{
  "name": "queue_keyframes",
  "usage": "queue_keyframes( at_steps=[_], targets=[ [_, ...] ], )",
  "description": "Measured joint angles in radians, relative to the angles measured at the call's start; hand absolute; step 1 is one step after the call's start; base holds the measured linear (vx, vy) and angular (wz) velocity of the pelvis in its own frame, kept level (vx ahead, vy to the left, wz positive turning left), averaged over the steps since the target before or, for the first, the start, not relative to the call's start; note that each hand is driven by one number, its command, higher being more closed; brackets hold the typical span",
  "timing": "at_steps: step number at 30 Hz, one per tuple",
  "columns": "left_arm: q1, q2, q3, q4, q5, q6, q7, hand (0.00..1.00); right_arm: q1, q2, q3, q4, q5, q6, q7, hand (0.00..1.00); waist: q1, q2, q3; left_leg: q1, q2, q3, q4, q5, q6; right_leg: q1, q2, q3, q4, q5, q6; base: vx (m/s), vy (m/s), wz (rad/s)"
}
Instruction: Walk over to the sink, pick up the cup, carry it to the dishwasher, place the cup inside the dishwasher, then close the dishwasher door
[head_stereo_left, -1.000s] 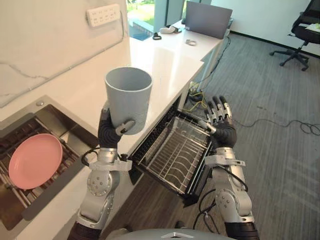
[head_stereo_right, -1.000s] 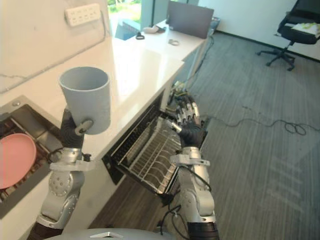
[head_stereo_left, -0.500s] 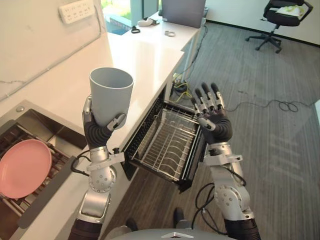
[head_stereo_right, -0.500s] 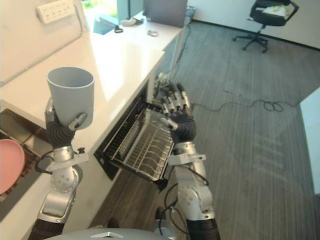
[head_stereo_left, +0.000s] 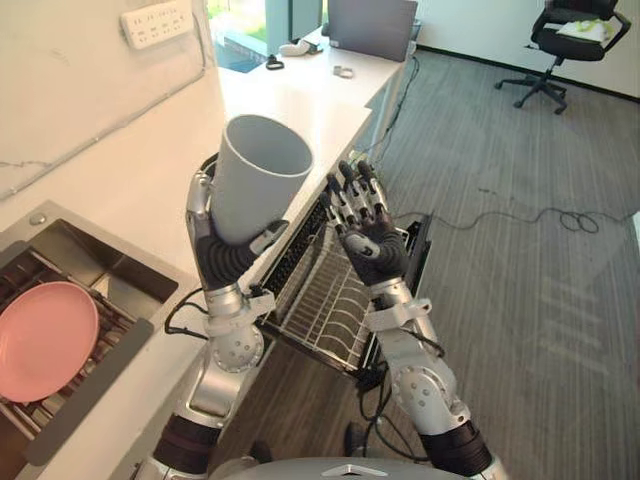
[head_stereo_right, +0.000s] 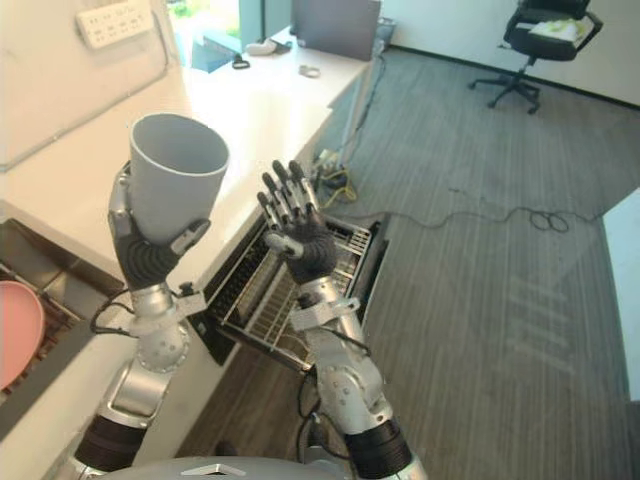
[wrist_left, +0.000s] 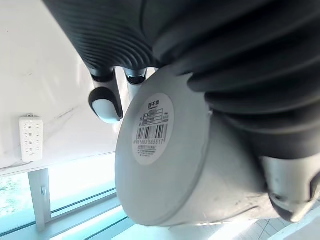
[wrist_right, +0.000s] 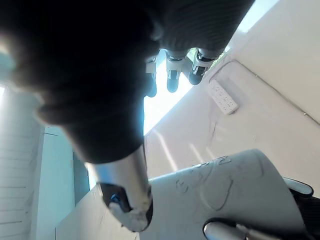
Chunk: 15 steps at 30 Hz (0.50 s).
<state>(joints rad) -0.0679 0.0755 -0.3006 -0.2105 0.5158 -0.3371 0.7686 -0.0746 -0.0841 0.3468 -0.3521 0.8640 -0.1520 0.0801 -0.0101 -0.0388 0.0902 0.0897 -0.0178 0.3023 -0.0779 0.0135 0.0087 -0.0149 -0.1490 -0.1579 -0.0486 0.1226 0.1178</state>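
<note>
Tilting its open mouth a little toward the right hand, the grey cup (head_stereo_left: 262, 175) is held in the air above the front edge of the white counter (head_stereo_left: 300, 100), clear of every surface. The left hand (head_stereo_left: 228, 255) carries it from below, fingers (head_stereo_left: 200, 195) and thumb curled round the lower wall; the left wrist view shows the cup's labelled base. The right hand (head_stereo_left: 370, 240) is raised just beside the cup without touching it, palm facing it, fingers (head_stereo_left: 350, 195) straight and spread apart. Below both hands the wire dishwasher rack (head_stereo_left: 315, 305) stands pulled out from under the counter. At the robot's left, a pink plate (head_stereo_left: 45, 340) lies in the sink (head_stereo_left: 110, 265).
</note>
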Motion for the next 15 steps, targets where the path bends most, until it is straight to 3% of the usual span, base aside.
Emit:
queue_keyframes(
  at_steps=[7, 15],
  targets=[
    [-0.017, -0.002, -0.096, 0.04, 0.019, 0.013, 0.009, 1.0, -0.028, 0.008, 0.047, 0.016, -0.039, 0.0, -0.111, 0.0, -0.001, 0.006, -0.02, -0.001, -0.002, -0.002, 0.0, 0.0, 0.002, 0.002, -0.003, -0.009, -0.006, 0.003, -0.002, -0.02, -0.008, 0.0],
    [-0.037, -0.019, -0.136, 0.066, 0.018, 0.022, 0.009, 1.0, -0.045, 0.016, 0.057, 0.016, -0.048, 0.0, -0.158, 0.0, -0.002, 0.017, -0.048, 0.0, -0.001, -0.004, 0.0, 0.003, 0.0, 0.007, -0.002, -0.016, -0.022, 0.003, -0.012, -0.02, -0.011, 0.0]
  ],
)
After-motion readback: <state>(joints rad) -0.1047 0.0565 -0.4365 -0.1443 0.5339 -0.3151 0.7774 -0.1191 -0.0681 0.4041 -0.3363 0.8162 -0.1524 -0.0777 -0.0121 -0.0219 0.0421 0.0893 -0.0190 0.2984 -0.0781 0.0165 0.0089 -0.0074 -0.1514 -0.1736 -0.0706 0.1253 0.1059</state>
